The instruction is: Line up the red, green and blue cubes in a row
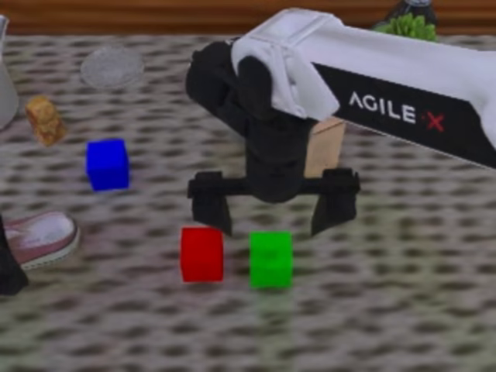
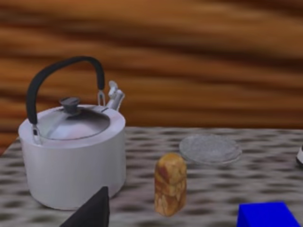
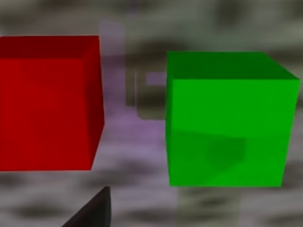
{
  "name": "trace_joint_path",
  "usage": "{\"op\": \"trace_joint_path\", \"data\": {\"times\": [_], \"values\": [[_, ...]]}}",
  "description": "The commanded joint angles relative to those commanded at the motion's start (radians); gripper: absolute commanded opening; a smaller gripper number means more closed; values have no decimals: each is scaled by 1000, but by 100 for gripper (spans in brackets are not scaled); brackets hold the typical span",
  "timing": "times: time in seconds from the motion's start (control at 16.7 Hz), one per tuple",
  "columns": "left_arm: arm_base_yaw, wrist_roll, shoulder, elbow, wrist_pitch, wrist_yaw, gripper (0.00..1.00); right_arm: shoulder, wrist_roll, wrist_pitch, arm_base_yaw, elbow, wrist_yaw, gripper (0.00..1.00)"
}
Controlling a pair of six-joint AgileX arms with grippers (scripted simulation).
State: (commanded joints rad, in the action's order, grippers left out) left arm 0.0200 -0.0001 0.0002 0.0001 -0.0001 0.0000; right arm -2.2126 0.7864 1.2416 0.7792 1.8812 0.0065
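Observation:
The red cube and the green cube sit side by side near the table's middle, a small gap between them. The blue cube lies apart, to the left and farther back. My right gripper hangs open just behind the red and green pair, its fingers spread wide and holding nothing. Its wrist view shows the red cube and green cube close up, with one dark finger. My left arm stays at the left edge; one finger and the blue cube show in its view.
A kettle, a glass dish and a mottled yellow-brown block stand at the back left. A pink shoe lies by the left edge. A tan wooden box sits partly under the right arm.

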Motion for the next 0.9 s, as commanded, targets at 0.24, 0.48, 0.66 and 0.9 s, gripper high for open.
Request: {"op": "trace_joint_path", "data": {"times": [0.24,0.48,0.66,0.9], "values": [[-9,-9,57,56,-39,3,100,61,-32,-34,-22,-49,20,100],[-30,-42,273,270,-176,6,100,289,-135,-150,-108,-227,77,100],[-51,-76,542,514,-325,5,100,561,-237,-273,-201,-432,120,100],[-82,-124,1004,891,-562,3,100,986,-390,-465,-347,-780,154,100]]}}
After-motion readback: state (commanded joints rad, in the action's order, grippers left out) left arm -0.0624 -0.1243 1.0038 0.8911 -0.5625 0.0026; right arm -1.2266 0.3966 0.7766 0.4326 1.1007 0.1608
